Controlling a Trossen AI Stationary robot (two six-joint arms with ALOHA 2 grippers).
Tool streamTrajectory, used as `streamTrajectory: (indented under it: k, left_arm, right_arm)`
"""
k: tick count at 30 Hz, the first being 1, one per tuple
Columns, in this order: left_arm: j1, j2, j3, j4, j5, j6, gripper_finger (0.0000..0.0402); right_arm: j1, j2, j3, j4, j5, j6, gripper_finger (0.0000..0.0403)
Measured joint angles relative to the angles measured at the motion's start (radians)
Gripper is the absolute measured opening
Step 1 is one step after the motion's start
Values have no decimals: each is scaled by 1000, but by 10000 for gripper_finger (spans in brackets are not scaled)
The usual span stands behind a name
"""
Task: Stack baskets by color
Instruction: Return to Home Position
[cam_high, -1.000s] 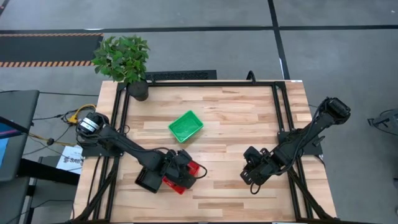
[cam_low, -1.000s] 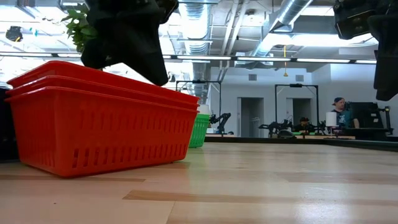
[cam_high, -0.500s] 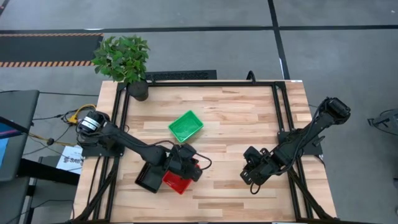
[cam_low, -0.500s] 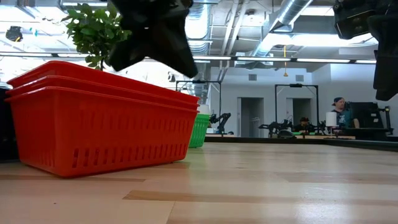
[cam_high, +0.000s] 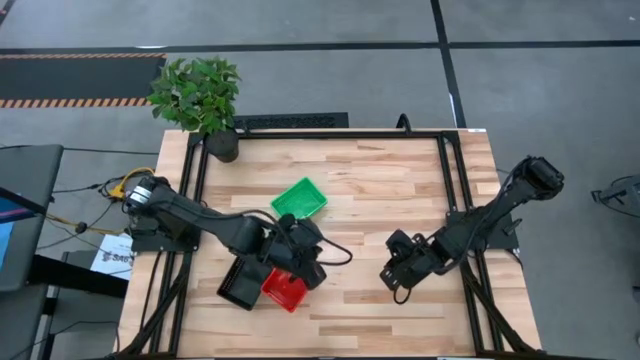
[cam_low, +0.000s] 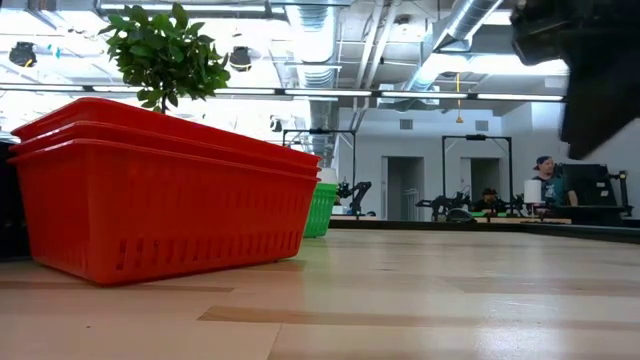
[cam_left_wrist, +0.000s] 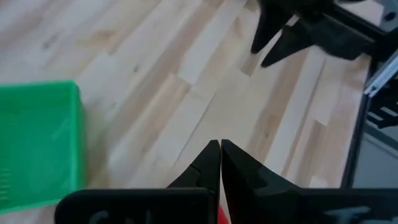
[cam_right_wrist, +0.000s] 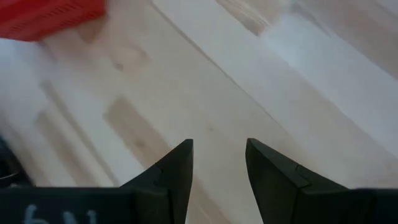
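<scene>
Your left gripper (cam_left_wrist: 220, 145) hovers by the red basket stack (cam_low: 160, 190), fingers pressed together, empty. Your right gripper (cam_right_wrist: 219, 145) hangs over bare worktop (cam_high: 380, 190), fingers apart, empty.

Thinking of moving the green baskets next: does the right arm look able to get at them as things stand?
Probably yes: bare table lies between the right gripper and the green baskets, though the left gripper hangs close beside them.

Grey floor (cam_high: 540, 80) around the wooden table (cam_high: 380, 180); exposed ceiling ducts (cam_low: 455, 25), strip lights (cam_low: 540, 97) beyond.
</scene>
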Motion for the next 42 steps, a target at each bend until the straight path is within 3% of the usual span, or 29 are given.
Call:
streamTrajectory:
  k: [5, 11, 16, 18, 21, 23, 29, 33, 37, 42]
  left_arm:
    - [-10, 1, 216, -203, -14, 42, 0]
    - [-31, 0, 465, -294, -56, 139, 0]
    - [-41, -6, 650, -264, 97, 208, 0]
    - [-45, -55, 607, -174, 149, 307, 0]
    - [-47, -96, 599, -177, 203, 291, 0]
    - [-58, -122, 600, -241, 231, 382, 0]
    - [-60, -225, 598, -419, 106, 425, 0]
    - [-94, -325, 549, -453, 5, 452, 0]
    - [-122, -494, 337, -373, -28, 470, 0]
    - [-126, -784, -123, -63, 3, 470, 0]
  right_arm:
    - [-71, -65, 52, 13, -48, -175, 170]
    - [-146, -195, 170, 17, -48, -406, 170]
    - [-180, -306, 315, 20, -86, -530, 170]
    - [-189, -349, 361, -12, -98, -639, 170]
    - [-207, -415, 402, -17, -97, -719, 170]
    - [-211, -459, 404, -17, -95, -830, 170]
    - [-263, -604, 396, 8, -77, -954, 170]
    - [-297, -734, 299, 61, -69, -987, 170]
    - [-313, -921, 131, 208, -76, -994, 170]
    - [-310, -1140, -123, 393, -98, -992, 170]
